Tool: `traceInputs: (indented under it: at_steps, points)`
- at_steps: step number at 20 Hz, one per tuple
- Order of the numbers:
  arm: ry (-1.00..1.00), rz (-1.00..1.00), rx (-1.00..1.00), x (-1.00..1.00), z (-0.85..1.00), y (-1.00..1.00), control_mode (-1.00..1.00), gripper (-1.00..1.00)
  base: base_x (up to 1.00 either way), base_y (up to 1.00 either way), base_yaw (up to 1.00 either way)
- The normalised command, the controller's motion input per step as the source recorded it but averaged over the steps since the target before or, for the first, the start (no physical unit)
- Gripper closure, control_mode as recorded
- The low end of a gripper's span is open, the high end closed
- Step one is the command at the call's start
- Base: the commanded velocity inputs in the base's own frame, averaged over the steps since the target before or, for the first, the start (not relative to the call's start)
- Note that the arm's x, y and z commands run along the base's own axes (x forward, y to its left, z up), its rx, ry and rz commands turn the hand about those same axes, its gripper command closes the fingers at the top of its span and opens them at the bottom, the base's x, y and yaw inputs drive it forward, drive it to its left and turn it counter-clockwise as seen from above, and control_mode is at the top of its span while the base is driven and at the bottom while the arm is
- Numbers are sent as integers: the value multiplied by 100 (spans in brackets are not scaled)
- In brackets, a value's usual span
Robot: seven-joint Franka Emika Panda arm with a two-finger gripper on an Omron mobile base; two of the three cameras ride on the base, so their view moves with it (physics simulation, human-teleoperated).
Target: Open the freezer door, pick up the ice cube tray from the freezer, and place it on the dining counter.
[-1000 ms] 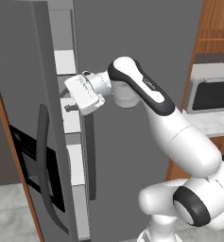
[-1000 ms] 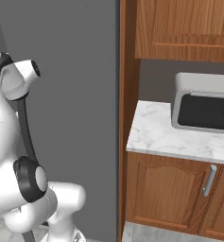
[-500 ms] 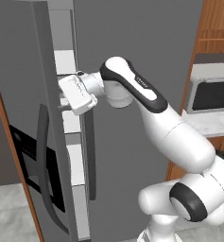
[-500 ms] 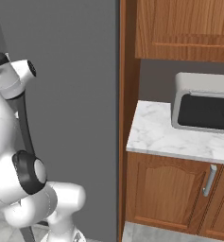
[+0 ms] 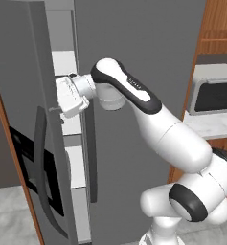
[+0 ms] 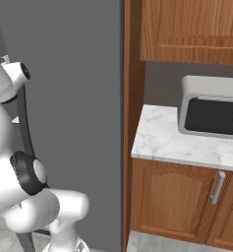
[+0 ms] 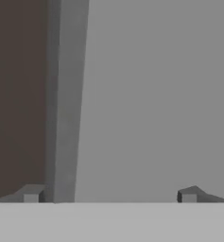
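Note:
The freezer door, matte grey with a black dispenser panel and a long dark handle, stands partly open, swung out to the left. In the gap, white shelves of the freezer show. My gripper is at the door's inner edge, at mid height. In the hand view its jaws stand wide apart and open, with one fingertip right by the door's edge and nothing between them. The ice cube tray is hidden, and the dining counter is out of view.
The plain grey fridge door stays shut right behind my arm. To the right, a microwave sits on a small marble counter over wooden cabinets, with a wooden wall cabinet above.
My hand has slid left along the opening toward the freezer door's inner edge, with the arm stretching after it. The door has swung slightly wider.

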Motion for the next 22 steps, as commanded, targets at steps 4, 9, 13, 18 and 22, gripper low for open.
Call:
traceInputs:
  at_steps: [4, 9, 13, 18, 22]
  points:
    - [0, 0, 0, 1, 0, 34, -100, -100, 0, 0, 0]
    - [0, 0, 0, 0, -1, 50, -100, -100, 0, 0, 0]
    - [0, 0, 0, 0, -2, 59, -100, -100, 0, 0, 0]
    - [0, 0, 0, 0, -1, 60, -100, -100, 0, 0, 0]
    - [0, 0, 0, 0, 0, 59, -100, -100, 0, 0, 0]
